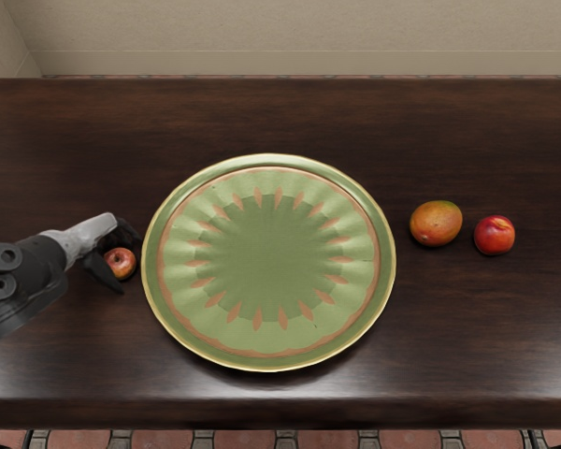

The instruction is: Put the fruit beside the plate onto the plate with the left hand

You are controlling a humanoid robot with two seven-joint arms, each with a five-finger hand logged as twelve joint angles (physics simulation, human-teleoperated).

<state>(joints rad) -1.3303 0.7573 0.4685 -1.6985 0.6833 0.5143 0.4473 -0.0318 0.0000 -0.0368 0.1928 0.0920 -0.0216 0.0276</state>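
The left hand (101,245) comes in from the left edge. Its dark fingers are curled around the small red fruit (122,263), which is low over the dark bench (280,122), just beside the left rim of the green plate (269,262) and not on it. Right of the plate lie a mango (436,223) and, further right, a round red fruit (495,235), slightly apart.

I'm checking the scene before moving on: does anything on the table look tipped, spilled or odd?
Nothing stands out. The plate lies flat mid-table, the mango and round red fruit sit apart to its right, and the left hand cups a small red fruit beside its left rim.
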